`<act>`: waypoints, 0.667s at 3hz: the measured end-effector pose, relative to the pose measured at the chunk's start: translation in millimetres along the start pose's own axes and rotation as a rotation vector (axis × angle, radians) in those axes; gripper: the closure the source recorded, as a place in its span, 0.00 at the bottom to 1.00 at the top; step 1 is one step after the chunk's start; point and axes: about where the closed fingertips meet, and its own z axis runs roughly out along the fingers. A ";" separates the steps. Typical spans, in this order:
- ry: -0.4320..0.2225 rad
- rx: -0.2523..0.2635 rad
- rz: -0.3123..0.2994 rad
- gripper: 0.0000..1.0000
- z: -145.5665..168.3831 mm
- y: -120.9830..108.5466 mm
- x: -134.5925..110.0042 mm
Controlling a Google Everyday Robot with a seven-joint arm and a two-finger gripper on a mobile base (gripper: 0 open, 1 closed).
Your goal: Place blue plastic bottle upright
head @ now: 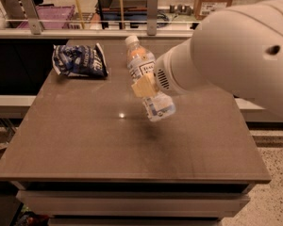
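Note:
The blue plastic bottle [152,87] is clear, with a white cap at its upper left and a white label with dark text. It hangs tilted above the middle of the dark table [85,140], cap end up and away from me, base lowest. Its shadow lies on the table just below it. My gripper [148,91] is shut on the bottle's middle; one tan finger pad [143,86] shows across the label. The big white arm [236,55] comes in from the right and hides the rest of the gripper.
A dark blue-and-white snack bag [79,60] lies at the table's back left. An orange patch [137,55] shows at the bottle's neck; I cannot tell whether it lies behind. A railing and shelves [151,13] run behind the table.

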 end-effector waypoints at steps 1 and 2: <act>-0.098 0.014 -0.006 1.00 -13.2 11.3 -6.5; -0.196 0.027 -0.019 1.00 -25.8 13.5 -20.3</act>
